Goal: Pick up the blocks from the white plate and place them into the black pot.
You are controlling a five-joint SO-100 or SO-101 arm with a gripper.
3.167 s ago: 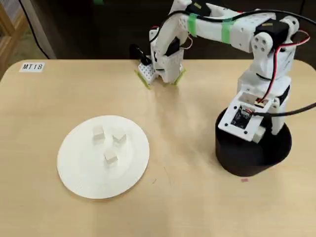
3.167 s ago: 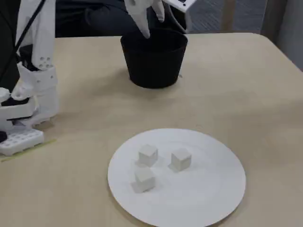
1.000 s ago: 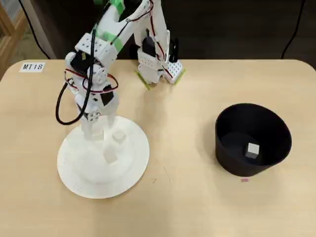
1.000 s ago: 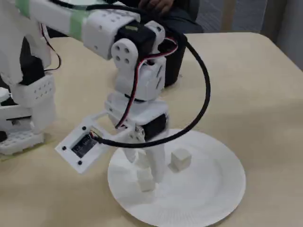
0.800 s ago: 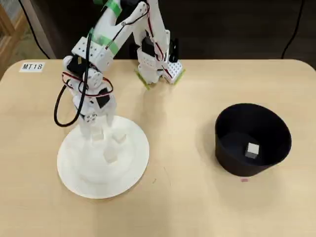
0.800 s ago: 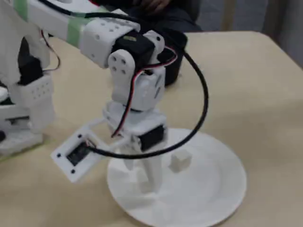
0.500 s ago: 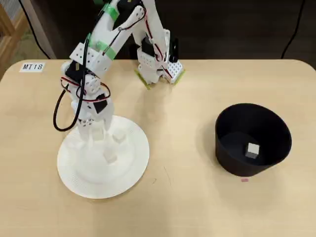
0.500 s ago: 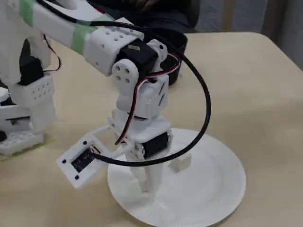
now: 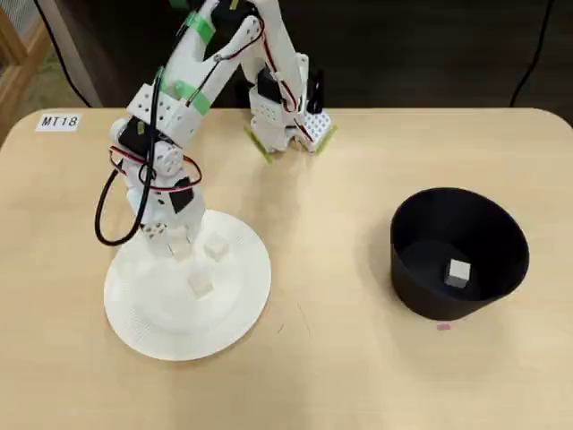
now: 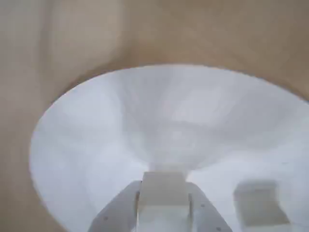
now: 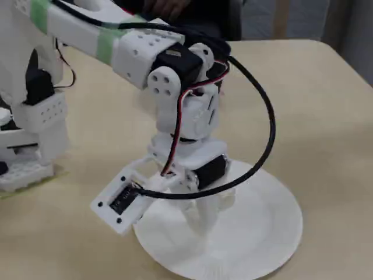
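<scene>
While the arm leans over the white plate [image 9: 143, 309], the gripper [image 10: 163, 212] has its two fingers [image 10: 118, 210] pressed against either side of one block [image 10: 163, 192], so it looks clamped on that cube, with no gap showing in the wrist view. Just to the right of the fingers in that view sits a second block [image 10: 257, 203], clear of them. In the overhead view a third block [image 9: 200, 285] lies on the plate beyond the fingertips. Well apart, far right of the gripper there, stands the black pot [image 9: 412, 296] with one cube [image 9: 458, 271] already inside. The carry therefore runs rightward across the table [image 9: 340, 376].
</scene>
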